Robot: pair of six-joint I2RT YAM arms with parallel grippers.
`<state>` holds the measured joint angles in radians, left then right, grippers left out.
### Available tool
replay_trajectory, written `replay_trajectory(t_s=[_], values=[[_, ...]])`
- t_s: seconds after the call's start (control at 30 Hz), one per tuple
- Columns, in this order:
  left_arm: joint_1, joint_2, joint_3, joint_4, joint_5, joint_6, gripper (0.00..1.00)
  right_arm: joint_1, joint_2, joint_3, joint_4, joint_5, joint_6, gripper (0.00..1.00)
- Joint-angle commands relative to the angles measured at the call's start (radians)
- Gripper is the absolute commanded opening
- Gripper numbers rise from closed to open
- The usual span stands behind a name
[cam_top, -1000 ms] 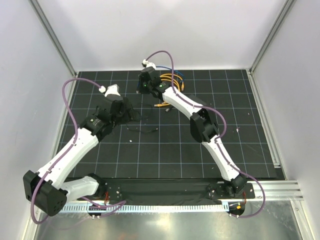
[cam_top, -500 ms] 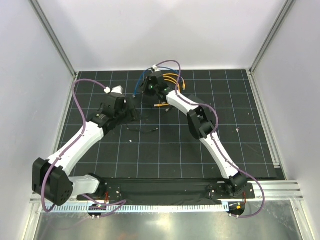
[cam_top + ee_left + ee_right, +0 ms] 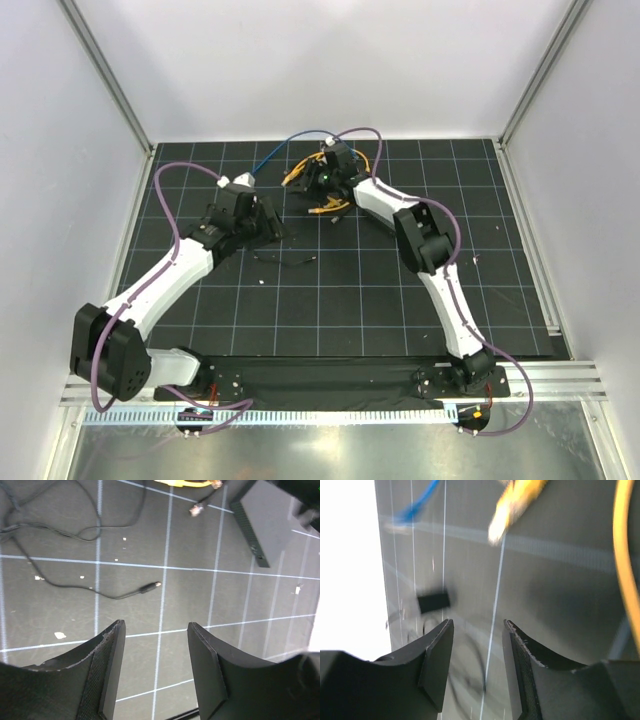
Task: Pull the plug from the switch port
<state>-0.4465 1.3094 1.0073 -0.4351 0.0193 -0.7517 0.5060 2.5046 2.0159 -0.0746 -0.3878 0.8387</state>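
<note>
Switch port: in the narrow side of a flat black box, upper right of the left wrist view. From overhead I cannot pick the box out against the mat.
Plug: clear-tipped, on a black lead, lying loose on the mat just left of the box's ported side and not touching it.
Change, right arm: its wrist has swung to the right along the far edge of the mat since a second ago.
Change, blue cable: now arcs in the open at upper centre.
Change, left arm: shifted slightly to the right.
Right gripper: fingers parted, nothing between them; a blurred yellow plug end is above.
Left gripper: fingers wide apart, holding nothing, over bare grid.
Yellow cables: bunched beside the right forearm.
Thin black wire: loops across the upper left, ending in a small plug at centre.
Mat: black with a white grid and pale specks.
Small black rectangle: too blurred to identify.
Markings: none legible.
</note>
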Motion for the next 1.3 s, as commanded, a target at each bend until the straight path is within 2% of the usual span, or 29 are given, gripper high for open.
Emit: replay_trajectory(t_s=[0.0, 0.17, 0.3, 0.43, 0.6, 0.7, 0.87, 1.27], values=[[-0.001, 0.007, -0.003, 0.075, 0.065, -0.035, 0.56, -0.037, -0.275, -0.115, -0.020, -0.022, -0.085, 0.52], [-0.072, 0.108, 0.034, 0.124, 0.071, -0.070, 0.47, -0.145, -0.417, -0.235, -0.247, 0.012, -0.292, 0.57], [-0.165, 0.278, 0.192, 0.148, 0.089, -0.112, 0.40, -0.312, -0.473, -0.334, -0.275, -0.077, -0.325, 0.58], [-0.205, 0.436, 0.307, 0.196, 0.125, -0.173, 0.35, -0.414, -0.503, -0.417, -0.284, -0.147, -0.368, 0.59], [-0.222, 0.583, 0.389, 0.275, 0.152, -0.261, 0.36, -0.454, -0.536, -0.480, -0.332, -0.069, -0.490, 0.62], [-0.227, 0.681, 0.441, 0.325, 0.209, -0.324, 0.38, -0.483, -0.533, -0.525, -0.309, -0.060, -0.515, 0.63], [-0.247, 0.813, 0.568, 0.331, 0.214, -0.347, 0.38, -0.553, -0.523, -0.615, -0.202, -0.108, -0.498, 0.63], [-0.259, 0.949, 0.680, 0.338, 0.197, -0.393, 0.31, -0.592, -0.492, -0.622, -0.131, -0.146, -0.477, 0.63]])
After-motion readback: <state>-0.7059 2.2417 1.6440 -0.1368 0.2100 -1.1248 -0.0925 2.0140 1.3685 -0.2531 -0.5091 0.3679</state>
